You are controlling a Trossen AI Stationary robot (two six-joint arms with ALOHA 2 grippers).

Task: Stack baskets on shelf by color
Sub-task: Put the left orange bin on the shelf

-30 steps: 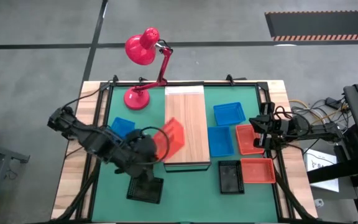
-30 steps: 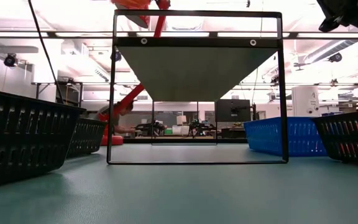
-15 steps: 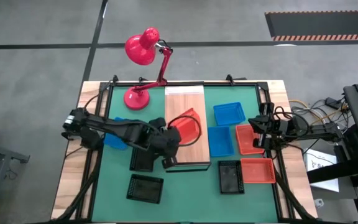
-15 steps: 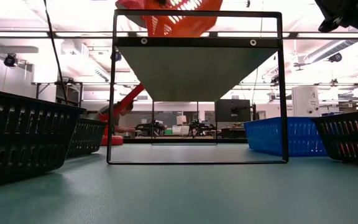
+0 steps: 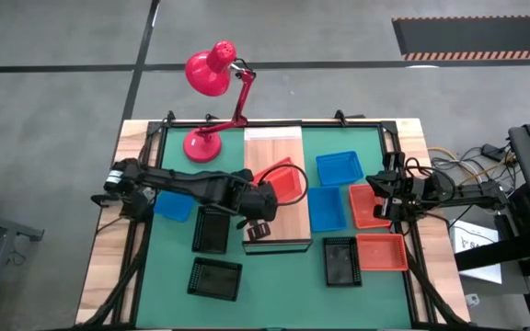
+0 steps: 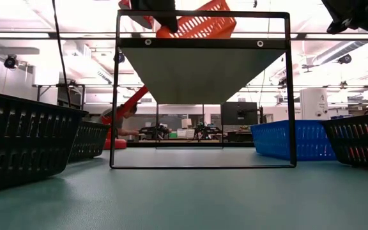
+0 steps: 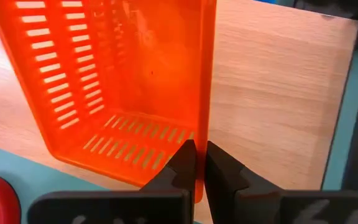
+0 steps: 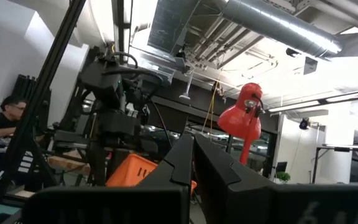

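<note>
The left gripper (image 5: 267, 210) is reaching over the light-wood shelf (image 5: 278, 156) with its fingers (image 7: 182, 167) clamped on the wall of a red-orange basket (image 5: 283, 181). The left wrist view is showing that wall pinched edge-on between the two dark tips. The held basket is tilting, with one edge raised above the shelf top, as the low view is confirming, and its slotted interior is holding nothing. Whether its lower edge is touching the wood cannot be told. Just beside the left gripper, on the green mat (image 5: 283, 276) off the shelf's long edge, a black basket (image 5: 212, 230) is lying flat with nothing in it. A second black basket (image 5: 215, 278) is lying farther toward the front of the table, and a blue basket (image 5: 174, 204) is showing partly under the left arm. The right gripper (image 5: 382, 190) is hovering at the far side of the table from the shelf, with its fingers pressed together and holding nothing. Directly below and beside it, a red-orange basket (image 5: 368, 206) is resting on the mat. Between this gripper and the shelf, two blue baskets (image 5: 339, 167) (image 5: 326, 208) are lying flat, the nearer one just beside the shelf edge. Toward the front from the right gripper, another red-orange basket (image 5: 382, 252) and a black basket (image 5: 341, 261) are sitting side by side. All of these trays are showing bare bottoms. A red desk lamp (image 5: 212, 72) is standing at the rear of the table beyond the shelf end.
</note>
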